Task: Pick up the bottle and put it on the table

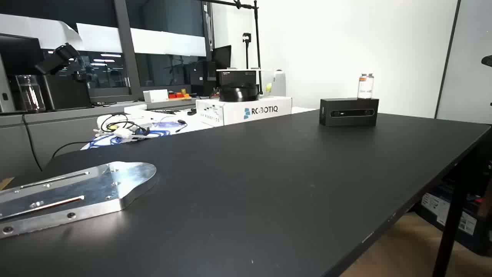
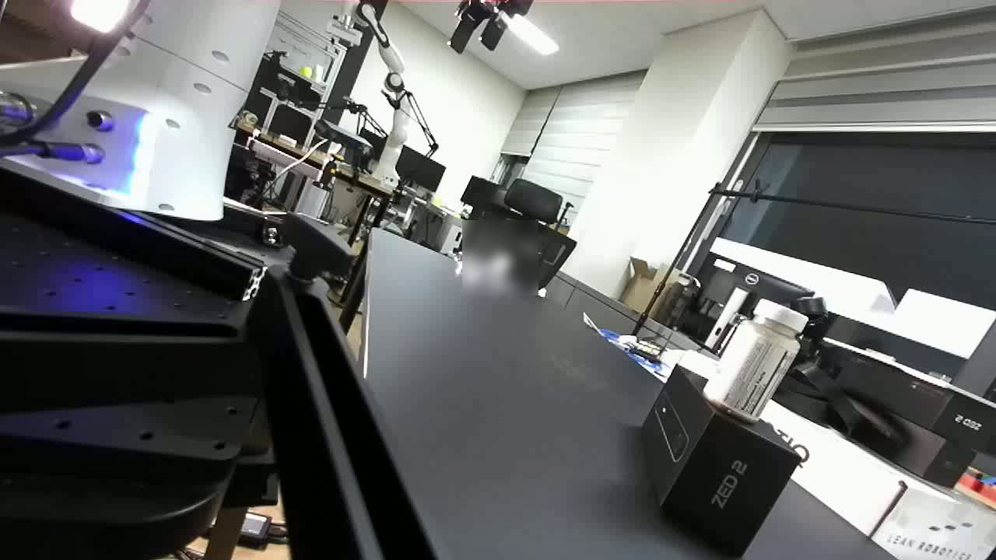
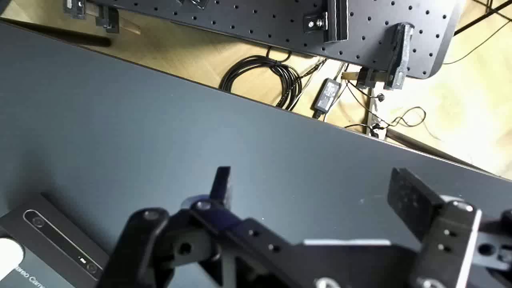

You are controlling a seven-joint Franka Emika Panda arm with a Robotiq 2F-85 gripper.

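Note:
The bottle (image 1: 366,89) stands upright on the small black box (image 1: 348,112). It looks pale and washed out there, with an orange band. In an exterior view it shows as a white, labelled bottle (image 2: 753,365) with a white cap, on the same box (image 2: 720,467). The wrist view shows only its round white top (image 3: 9,256), cut off at the left edge. The table (image 1: 269,184) is the large matte black top under the box. My gripper (image 3: 310,176) is open and empty above the table, with the box and bottle to its lower left. Only the second exterior view shows it.
A shiny metal plate (image 1: 77,188) lies at the table's near left. A white Robotiq box (image 1: 257,110) and cables lie on a side desk behind. The table's edge and a floor gap with coiled cable (image 3: 260,76) separate it from the perforated mount (image 3: 256,20).

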